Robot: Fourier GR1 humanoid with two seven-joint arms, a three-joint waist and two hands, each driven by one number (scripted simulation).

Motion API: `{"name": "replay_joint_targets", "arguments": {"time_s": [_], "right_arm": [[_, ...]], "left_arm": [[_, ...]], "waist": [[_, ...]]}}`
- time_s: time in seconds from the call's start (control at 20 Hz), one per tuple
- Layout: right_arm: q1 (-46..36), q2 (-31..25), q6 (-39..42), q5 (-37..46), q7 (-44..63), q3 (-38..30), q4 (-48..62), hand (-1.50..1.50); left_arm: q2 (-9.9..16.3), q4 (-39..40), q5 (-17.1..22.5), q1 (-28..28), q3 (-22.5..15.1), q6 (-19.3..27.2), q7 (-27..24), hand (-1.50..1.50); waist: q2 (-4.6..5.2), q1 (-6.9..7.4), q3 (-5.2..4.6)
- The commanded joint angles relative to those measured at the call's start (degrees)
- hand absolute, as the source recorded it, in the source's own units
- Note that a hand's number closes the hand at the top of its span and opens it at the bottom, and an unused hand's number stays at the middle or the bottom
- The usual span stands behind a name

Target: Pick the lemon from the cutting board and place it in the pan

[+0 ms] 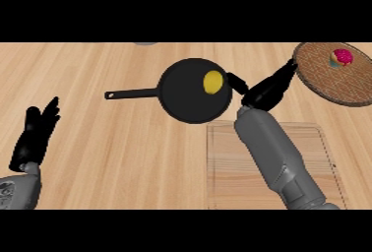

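The yellow lemon (213, 82) lies inside the black pan (190, 101), toward its right side. The pan's handle (131, 93) points left. My right hand (267, 89) hovers just right of the pan's rim, fingers straight and spread, thumb toward the lemon but apart from it, holding nothing. The pale wooden cutting board (232, 167) lies below the pan, partly covered by my right forearm, with nothing on its visible part. My left hand (36, 130) rests open at the left edge, fingers up.
A round brown plate (330, 81) at the upper right carries a small pink and yellow item (340, 58). A grey object (145, 43) peeks in at the top edge. Bare wooden counter (109, 147) stretches between my left hand and the board.
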Motion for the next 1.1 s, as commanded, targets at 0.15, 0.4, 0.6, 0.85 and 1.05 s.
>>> {"name": "replay_joint_targets", "arguments": {"time_s": [0.15, 0.4, 0.6, 0.85, 1.05], "right_arm": [[12.96, 0.35, -5.22, 0.62, 3.76, 8.22, -14.59, -1.5], [25.67, 0.36, -4.49, 1.44, 6.19, 17.12, -25.89, -1.5], [36.0, 0.36, -1.59, 5.81, 5.41, 19.24, -36.34, -1.5], [53.86, 0.36, 0.39, 11.16, 3.26, 23.87, -51.77, -1.5], [67.38, -1.64, 3.83, 15.04, 2.93, 26.55, -66.26, -1.5]], "left_arm": [[1.22, -1.13, 0.57, 3.98, 2.28, 0.54, 0.35, 0.0], [2.65, -0.52, 1.47, 3.78, 3.59, -0.56, -0.02, 0.0], [1.9, -1.73, 1.94, 5.94, 4.2, 0.14, 0.46, 0.0], [1.99, -3.48, 2.59, 6.49, 4.43, -0.39, 0.94, 0.0], [0.57, -3.95, 0.18, 4.84, 2.54, 1.9, 1.17, 0.0]], "waist": [[-1.54, -4.07, -0.1], [-1.5, -4.75, -0.17], [-1.58, -5.62, -0.23], [-1.28, -5.82, -0.2], [-0.71, -5.73, -0.17]]}}
